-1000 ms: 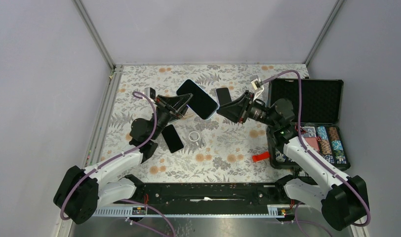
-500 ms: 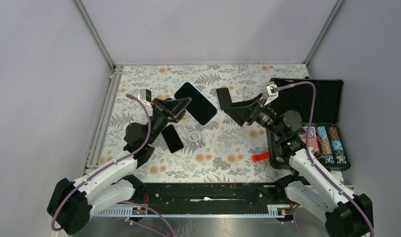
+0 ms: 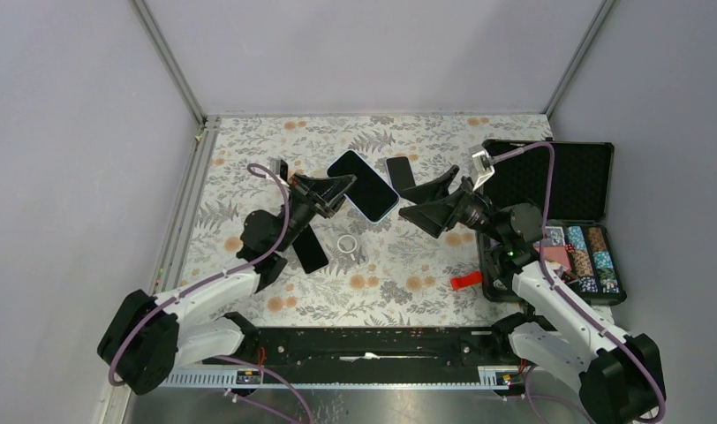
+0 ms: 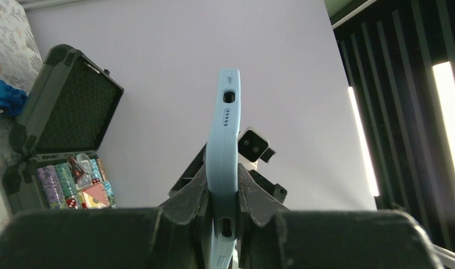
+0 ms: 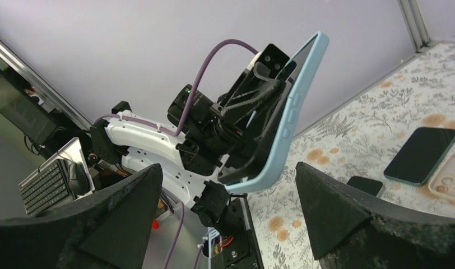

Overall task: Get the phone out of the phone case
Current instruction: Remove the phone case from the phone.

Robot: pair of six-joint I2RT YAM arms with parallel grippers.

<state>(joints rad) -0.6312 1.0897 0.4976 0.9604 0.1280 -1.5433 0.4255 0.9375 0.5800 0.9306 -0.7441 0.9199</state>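
A phone with a dark screen (image 3: 362,183) sits in a light blue phone case (image 3: 383,212) that is held up above the table. My left gripper (image 3: 341,188) is shut on the case's left end. The left wrist view shows the case (image 4: 223,129) edge-on, pinched between both fingers. My right gripper (image 3: 411,201) stands wide open just to the right of the case, not touching it. From the right wrist the case (image 5: 286,131) hangs ahead of my spread right gripper (image 5: 228,171), with nothing between the fingers.
A black phone (image 3: 308,248) and a white ring (image 3: 348,243) lie on the floral table (image 3: 249,141) under the left arm. Another dark phone (image 3: 399,172) lies further back. An open black box of poker chips (image 3: 558,177) stands at the right, with a red item (image 3: 466,280) beside it.
My right gripper has let go of the case's right end, drawn back and opened wide. The left gripper has kept its grip and shifted the case slightly right.
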